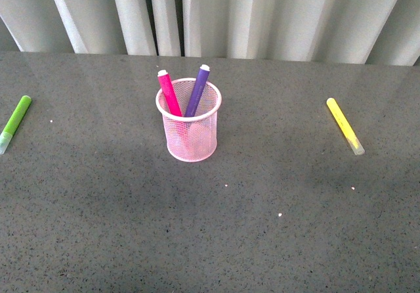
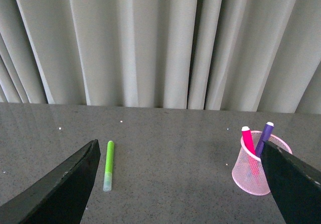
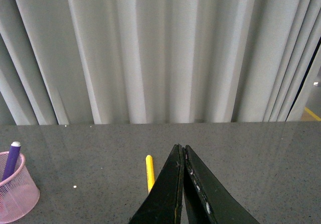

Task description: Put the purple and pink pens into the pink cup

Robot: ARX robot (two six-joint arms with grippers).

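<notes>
The pink cup [image 1: 189, 126] stands upright on the dark table, left of centre. The pink pen [image 1: 168, 93] and the purple pen [image 1: 197, 90] both stand inside it, white ends up, leaning apart. The left wrist view shows the cup [image 2: 253, 170] with the pink pen [image 2: 248, 140] and the purple pen [image 2: 265, 136]. My left gripper [image 2: 180, 151] is open and empty, well back from the cup. My right gripper [image 3: 181, 149] is shut and empty. The right wrist view shows the cup [image 3: 17, 194] and the purple pen [image 3: 12, 160]. Neither gripper shows in the front view.
A lime green marker [image 1: 14, 122] lies at the table's left edge; it also shows in the left wrist view [image 2: 108, 164]. A yellow marker [image 1: 344, 125] lies at the right, partly hidden behind my right gripper in the right wrist view [image 3: 149, 172]. Pale curtains [image 1: 223, 10] hang behind the table.
</notes>
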